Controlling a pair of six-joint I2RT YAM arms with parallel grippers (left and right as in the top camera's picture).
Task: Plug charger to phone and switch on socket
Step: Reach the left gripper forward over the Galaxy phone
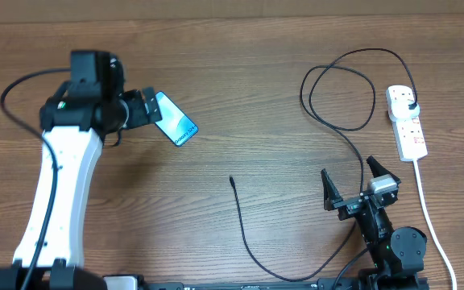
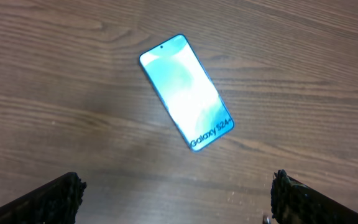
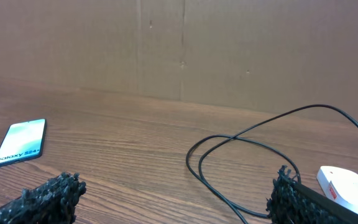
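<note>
- Your left hand (image 2: 176,186): wide open, empty, above the desk (image 2: 55,74); phone (image 2: 186,91) just ahead of it.
- Your right hand (image 1: 351,176): wide open, empty; charger (image 1: 233,185) tip to its left, socket (image 1: 407,121) ahead-right.

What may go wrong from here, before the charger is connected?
The phone lies flat on the table, so the open left end effector may push it instead of gripping it. The charger lies in loose loops beside the socket, which may snag or drag it when the tip is pulled.

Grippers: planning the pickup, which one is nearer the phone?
The left gripper, right beside the phone; the right gripper is far off, nearer the socket.
</note>
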